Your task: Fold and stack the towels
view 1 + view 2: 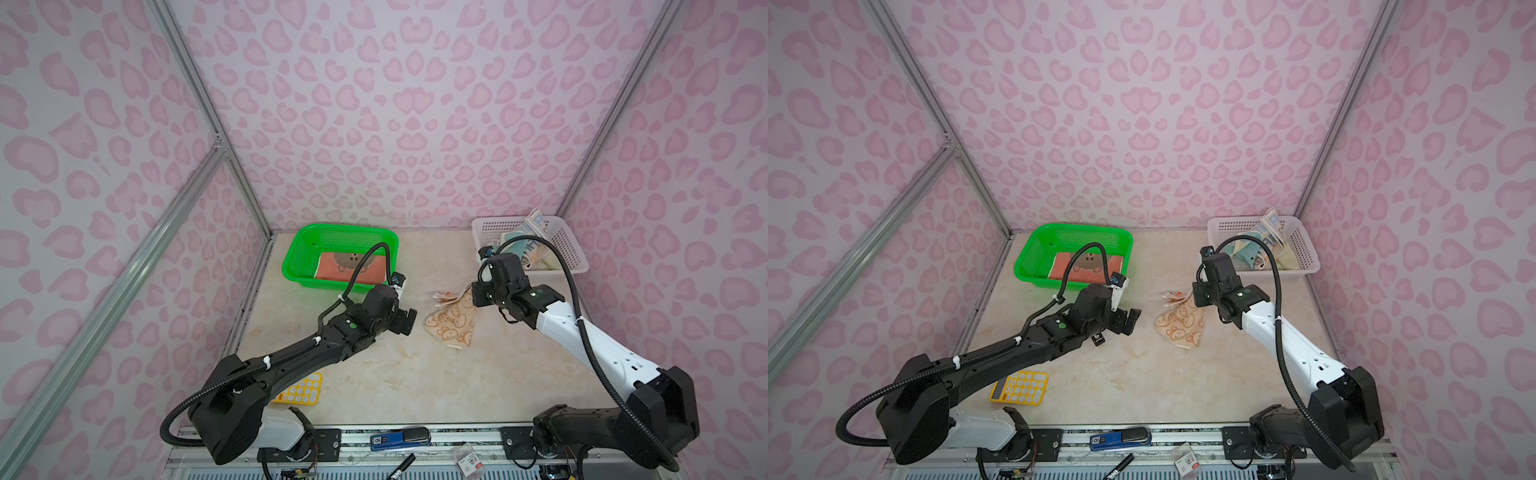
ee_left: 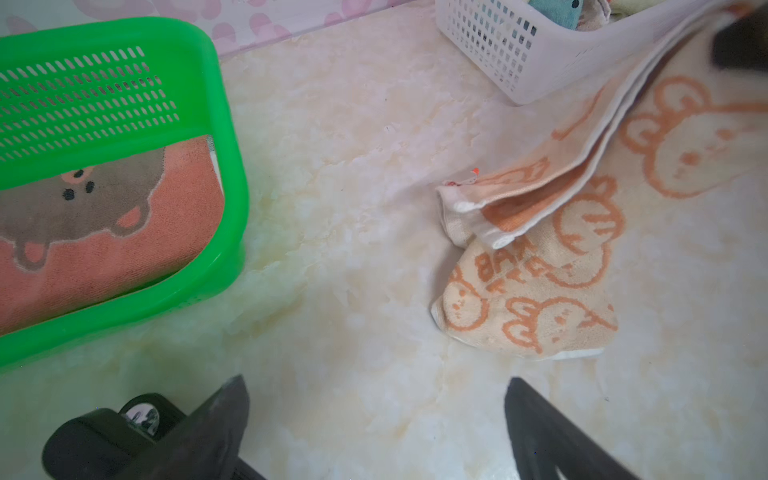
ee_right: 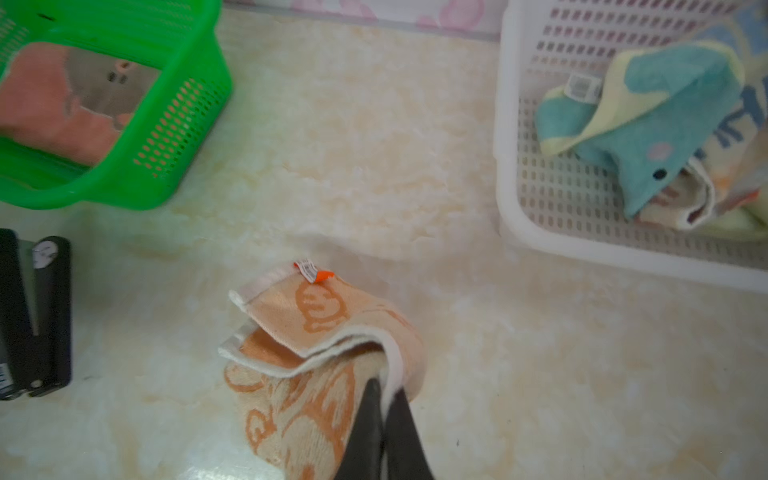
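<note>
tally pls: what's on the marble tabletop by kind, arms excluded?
Towels: 4 visible: rust-red towel, beige rabbit towel, light blue towel, cream lettered towel; the pile in the white basket may hide more
Baskets: 2: green basket, white basket
Calculators: 1: yellow calculator
Staplers: 1: black stapler
Total: 8

Top views high, looking down — wrist views close, sharing rabbit towel [image 2: 536,307].
</note>
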`<state>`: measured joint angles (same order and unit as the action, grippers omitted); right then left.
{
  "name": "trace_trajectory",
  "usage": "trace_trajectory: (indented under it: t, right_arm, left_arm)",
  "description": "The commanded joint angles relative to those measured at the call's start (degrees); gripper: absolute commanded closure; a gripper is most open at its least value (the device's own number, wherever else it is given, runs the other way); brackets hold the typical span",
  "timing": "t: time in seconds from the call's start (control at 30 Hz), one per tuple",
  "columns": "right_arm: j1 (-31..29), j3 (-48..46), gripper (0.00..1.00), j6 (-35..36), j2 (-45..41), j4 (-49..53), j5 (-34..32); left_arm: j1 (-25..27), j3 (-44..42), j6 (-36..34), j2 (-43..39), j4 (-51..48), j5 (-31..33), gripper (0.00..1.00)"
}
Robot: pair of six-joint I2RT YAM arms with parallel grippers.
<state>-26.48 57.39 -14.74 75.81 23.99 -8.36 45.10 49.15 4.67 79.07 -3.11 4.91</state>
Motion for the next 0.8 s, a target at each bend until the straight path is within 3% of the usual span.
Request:
trace_trajectory:
  t: [0.0, 0.2, 0.33, 0.77]
  right_arm:
    - [1.37, -3.83, 1.00, -4.56, -0.35, -1.27, -3.71]
    - [2.09, -7.29, 0.76, -4.13, -1.38, -1.28, -3.72]
    - [2.10, -6.85, 0.66, -3.24, -1.08, -0.27, -4.28]
    - [1.67, 0.89, 0.56, 1.45, 2.65, -2.41, 5.54]
  left_arm:
    - [-0.04, 0.97, -0.06, 1.23, 0.49, 0.26, 0.02]
    - [-0.02, 3.11, 0.61, 5.19, 0.41, -3.89, 0.02]
    - [0.35, 5.26, 0.10, 7.80, -0.69, -6.12, 0.03]
    - [7.08, 10.80, -2.46, 13.53, -1.46, -9.52, 0.02]
